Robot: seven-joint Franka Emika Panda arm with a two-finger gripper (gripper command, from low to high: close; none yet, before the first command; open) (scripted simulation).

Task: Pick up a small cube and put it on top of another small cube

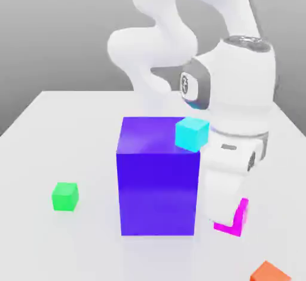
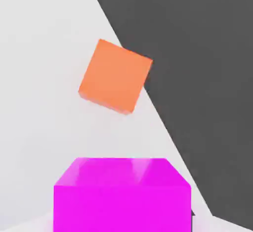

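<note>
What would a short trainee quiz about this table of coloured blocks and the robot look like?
1. True or false: the cyan cube rests on the table.
2. Which small cube is the tool down at: A green, B magenta, C orange?
3. Fill in: in the exterior view, the green cube lies to the ___ of the big blue-purple block.

Key
1. False: it sits at the top corner of the big blue-purple block.
2. B: the tool is shut on the magenta cube; the orange cube lies apart near the table edge.
3. Left.
</note>
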